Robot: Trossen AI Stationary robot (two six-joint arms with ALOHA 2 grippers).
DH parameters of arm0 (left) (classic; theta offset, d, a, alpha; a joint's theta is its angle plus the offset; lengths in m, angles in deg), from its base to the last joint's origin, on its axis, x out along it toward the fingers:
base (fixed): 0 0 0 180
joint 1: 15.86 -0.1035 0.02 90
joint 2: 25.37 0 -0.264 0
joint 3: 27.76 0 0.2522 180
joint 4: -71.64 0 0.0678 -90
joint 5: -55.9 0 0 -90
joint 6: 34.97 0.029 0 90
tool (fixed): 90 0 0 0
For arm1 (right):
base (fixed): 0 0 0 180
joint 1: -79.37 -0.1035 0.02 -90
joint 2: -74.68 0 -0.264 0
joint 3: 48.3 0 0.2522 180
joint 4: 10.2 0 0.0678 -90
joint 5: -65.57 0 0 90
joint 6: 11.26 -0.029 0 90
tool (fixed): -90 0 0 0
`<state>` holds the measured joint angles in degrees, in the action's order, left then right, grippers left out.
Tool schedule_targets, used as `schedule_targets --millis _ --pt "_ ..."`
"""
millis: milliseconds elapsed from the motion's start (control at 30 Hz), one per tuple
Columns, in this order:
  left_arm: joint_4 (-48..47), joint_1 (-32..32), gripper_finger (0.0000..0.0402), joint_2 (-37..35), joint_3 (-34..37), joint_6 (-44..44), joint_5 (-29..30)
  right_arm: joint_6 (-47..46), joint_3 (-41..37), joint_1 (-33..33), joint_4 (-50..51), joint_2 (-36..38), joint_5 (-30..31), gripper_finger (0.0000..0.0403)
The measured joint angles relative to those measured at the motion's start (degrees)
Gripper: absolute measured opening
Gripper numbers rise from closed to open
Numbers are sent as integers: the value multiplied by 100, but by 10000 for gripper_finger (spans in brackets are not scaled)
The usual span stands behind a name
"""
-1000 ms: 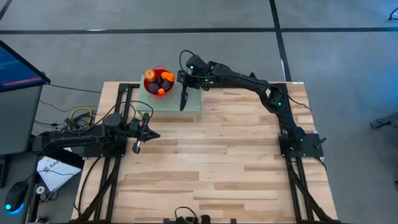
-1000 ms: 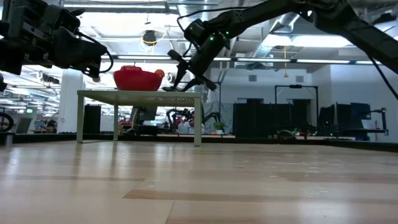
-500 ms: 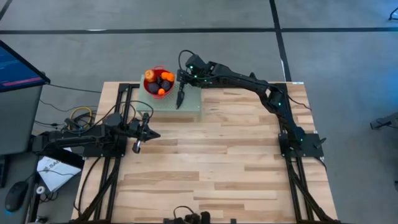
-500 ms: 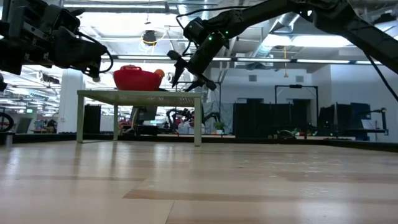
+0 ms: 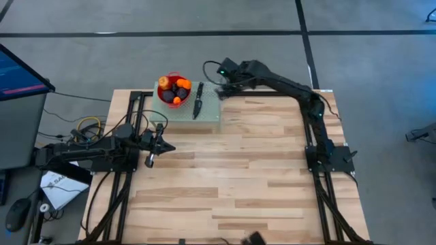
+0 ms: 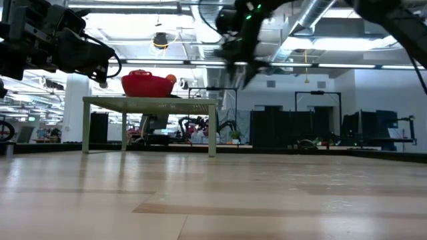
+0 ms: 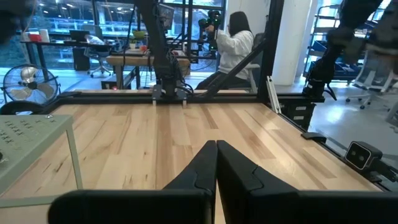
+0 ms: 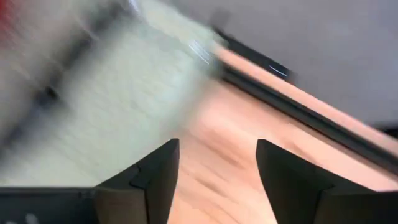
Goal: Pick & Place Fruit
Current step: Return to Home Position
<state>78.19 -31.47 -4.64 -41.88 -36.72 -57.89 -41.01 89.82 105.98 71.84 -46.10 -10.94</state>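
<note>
High view: the fruit (image 5: 177, 89) sits in the red bowl (image 5: 161, 94) on the small grey shelf (image 5: 208, 113), at the far left of the wood table (image 5: 259, 177).
Knife: the black knife (image 5: 198, 99) lies flat on the shelf, just right of the bowl. Its long way runs from far to near.
Right claw: the right claw (image 5: 221, 89) hangs over the right edge of the shelf. The fruit and the knife are both to its left.
Right claw fingers: they are spread wide apart with nothing between them, as the right wrist view (image 8: 217, 171) shows.
Left claw: the left claw (image 5: 163, 146) waits well above the table at the middle left, with its fingers pressed together and nothing in them.
Nearer arm: the right claw is closer to the knife and the bowl.
Way home: I think the right arm has to pull back to the near right, away from the shelf. Nothing seems to be in its way.
Low view: the bowl wall hides most of the fruit. Only one orange piece (image 6: 171, 79) peeks over the rim.
Hard to see: in the right wrist view, I cannot make out the things past the fingers.
</note>
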Motion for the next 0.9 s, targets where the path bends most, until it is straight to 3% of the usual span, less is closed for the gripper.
schedule_targets --millis 167,367,500,700,900 --pt "-2 2 2 0 0 0 2 973 -120 -99 2282 506 154 171" --pt "5 1 2 0 1 -13 7 1766 -2359 -561 1085 2079 -1474 124" --pt "22 2 2 0 2 -17 22 1721 -4245 -1032 15 3269 -1610 98" --pt "44 2 2 0 2 -20 22 1244 -6727 -1387 -1715 5776 -1901 59" --pt "68 0 2 0 2 -12 20 1037 -8063 -1528 -2325 8089 -2381 9"
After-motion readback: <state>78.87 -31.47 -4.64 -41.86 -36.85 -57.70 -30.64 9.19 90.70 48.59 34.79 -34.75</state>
